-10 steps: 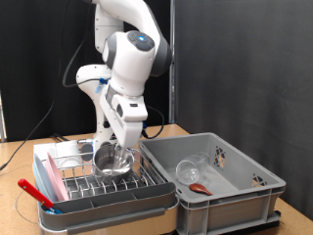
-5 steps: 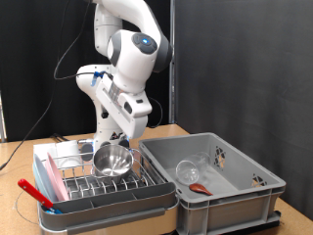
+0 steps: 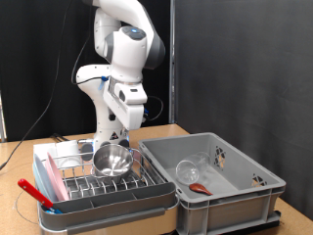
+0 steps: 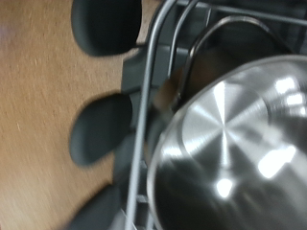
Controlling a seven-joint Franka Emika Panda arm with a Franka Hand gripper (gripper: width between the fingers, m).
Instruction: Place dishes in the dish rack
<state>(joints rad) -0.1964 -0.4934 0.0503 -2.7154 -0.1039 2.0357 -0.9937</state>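
While the arm is hanging above the dish rack (image 3: 108, 191), we are seeing the gripper (image 3: 119, 129) poised just over the steel bowl (image 3: 112, 160), which is sitting among the wire prongs of the rack directly below the fingers and apart from them. Nothing is lying between the fingers in the exterior view, and we cannot tell from either view whether they are standing spread or closed, since they are small there and blurred out of sight in the wrist view. Looking along the fingers, we are seeing the shiny bowl (image 4: 235, 144) filling much of the wrist view, with a silver wire (image 4: 144, 105) of the rack running beside it and the brown tabletop (image 4: 38, 105) beyond. Off to the side of the fingers, towards the exterior view's right, the grey crate (image 3: 220, 191) is holding the clear drinking glass (image 3: 191, 170) lying on its side and the reddish-brown spoon (image 3: 201, 186) just beside it. A red-handled utensil (image 3: 34, 193) is leaning at the rack's corner nearest the exterior view's left.
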